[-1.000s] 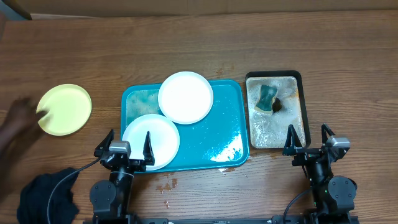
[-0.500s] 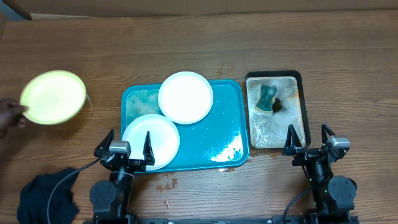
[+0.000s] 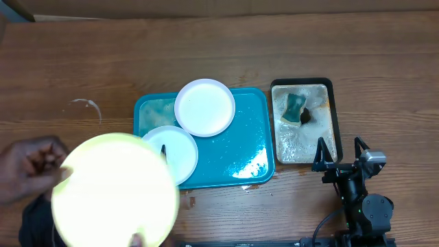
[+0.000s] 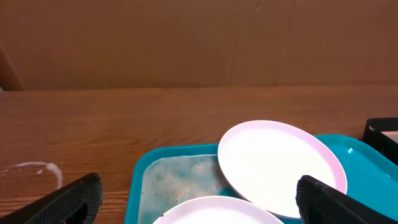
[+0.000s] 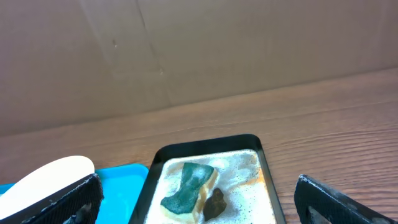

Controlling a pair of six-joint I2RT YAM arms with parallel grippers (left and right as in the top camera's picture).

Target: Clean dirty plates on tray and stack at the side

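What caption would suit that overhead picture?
A person's hand holds a pale yellow round plate near the camera, in front of two white round plates on a teal rectangular plastic tray.

The tray [image 3: 240, 137] on the counter [image 3: 274, 48] carries a rear plate [image 3: 204, 107] and, front-left, a front plate [image 3: 180, 147]. A third plate [image 3: 115, 189] hangs above the tray's front-left corner. To the right lies a smaller tray [image 3: 302, 84] holding a sponge [image 3: 295, 108].

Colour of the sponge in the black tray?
Green sponge with a pale yellowish edge; clearest in right wrist view.
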